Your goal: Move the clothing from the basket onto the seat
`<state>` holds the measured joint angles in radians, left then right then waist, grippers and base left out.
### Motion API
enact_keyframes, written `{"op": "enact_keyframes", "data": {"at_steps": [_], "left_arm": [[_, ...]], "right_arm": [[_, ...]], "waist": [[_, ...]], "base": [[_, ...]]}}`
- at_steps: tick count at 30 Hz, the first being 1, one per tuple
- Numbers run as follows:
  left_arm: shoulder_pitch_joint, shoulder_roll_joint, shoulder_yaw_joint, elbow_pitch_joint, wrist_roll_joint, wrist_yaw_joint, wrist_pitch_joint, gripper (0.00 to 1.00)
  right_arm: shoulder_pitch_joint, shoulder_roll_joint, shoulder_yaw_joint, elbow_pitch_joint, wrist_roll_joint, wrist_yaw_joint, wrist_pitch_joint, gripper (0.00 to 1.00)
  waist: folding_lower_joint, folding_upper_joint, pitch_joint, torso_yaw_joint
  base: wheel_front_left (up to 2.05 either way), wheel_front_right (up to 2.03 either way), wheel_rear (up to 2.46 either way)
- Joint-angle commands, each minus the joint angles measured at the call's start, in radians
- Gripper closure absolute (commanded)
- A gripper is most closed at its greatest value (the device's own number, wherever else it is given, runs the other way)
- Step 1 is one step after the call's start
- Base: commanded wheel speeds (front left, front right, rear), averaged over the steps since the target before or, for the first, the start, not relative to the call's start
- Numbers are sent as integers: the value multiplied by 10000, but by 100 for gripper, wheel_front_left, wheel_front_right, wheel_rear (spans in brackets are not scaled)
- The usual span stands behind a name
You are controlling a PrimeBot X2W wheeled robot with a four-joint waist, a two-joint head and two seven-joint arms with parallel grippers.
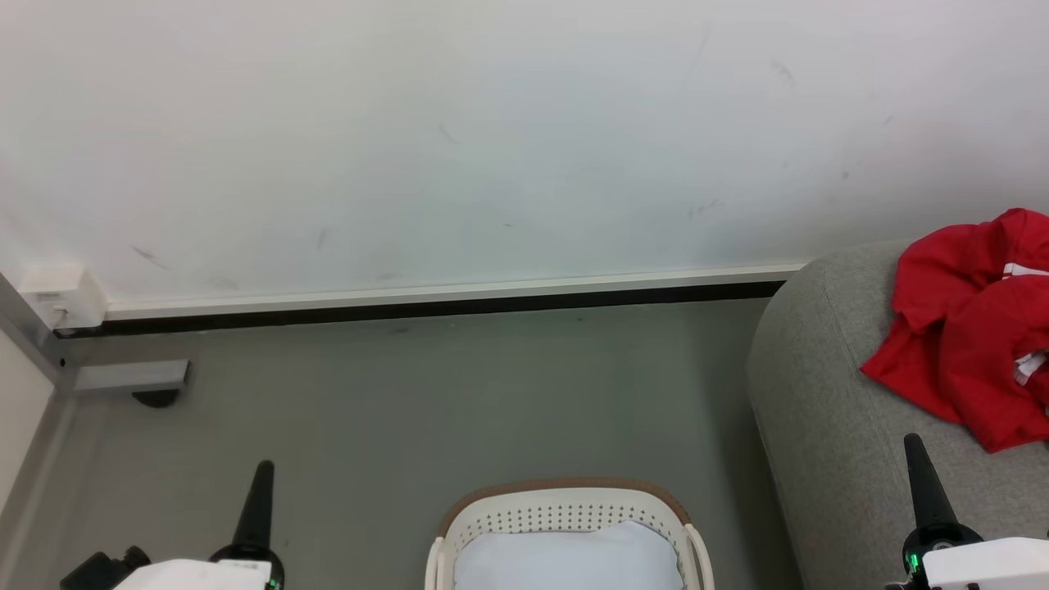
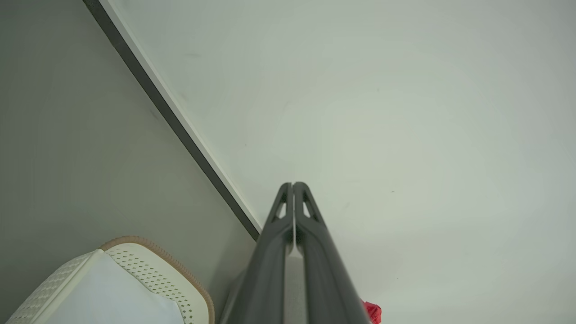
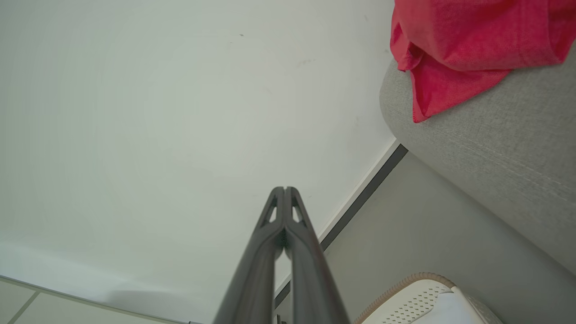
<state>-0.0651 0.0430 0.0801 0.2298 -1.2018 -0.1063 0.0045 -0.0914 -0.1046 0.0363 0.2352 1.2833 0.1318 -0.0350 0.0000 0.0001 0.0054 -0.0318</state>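
Observation:
The red clothing (image 1: 971, 328) with white trim lies crumpled on the grey seat (image 1: 828, 410) at the right edge of the head view; the right wrist view has the clothing (image 3: 468, 40) draped over the seat's rounded edge (image 3: 495, 148). The white basket (image 1: 565, 512) with its tan-brown rim stands on the floor at the bottom centre, holding a plain white cloth (image 1: 569, 557). My left gripper (image 1: 262, 467) is shut and empty, left of the basket. My right gripper (image 1: 911, 442) is shut and empty, in front of the seat, below the clothing.
A white wall (image 1: 492, 139) with a dark skirting strip (image 1: 426, 307) runs across the back. Grey floor (image 1: 459, 393) lies between the wall and the basket. A metal frame foot (image 1: 131, 377) sits at the left corner.

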Motion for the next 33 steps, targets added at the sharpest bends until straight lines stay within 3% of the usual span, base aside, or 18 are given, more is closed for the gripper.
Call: {"op": "enact_keyframes", "data": {"at_steps": [1, 33], "left_arm": [[-215, 83, 60, -32, -253, -76, 80, 100], [-451, 105, 285, 142, -2880, -196, 798, 100]], "right_arm": [[-209, -31, -89, -23, 272, -12, 63, 100], [-242, 64, -678, 81, 2664, -17, 726, 100]], "waist": [[0, -1, -1, 10], [0, -1, -33, 202]], "base": [[0, 0, 0], [0, 0, 0]]}}
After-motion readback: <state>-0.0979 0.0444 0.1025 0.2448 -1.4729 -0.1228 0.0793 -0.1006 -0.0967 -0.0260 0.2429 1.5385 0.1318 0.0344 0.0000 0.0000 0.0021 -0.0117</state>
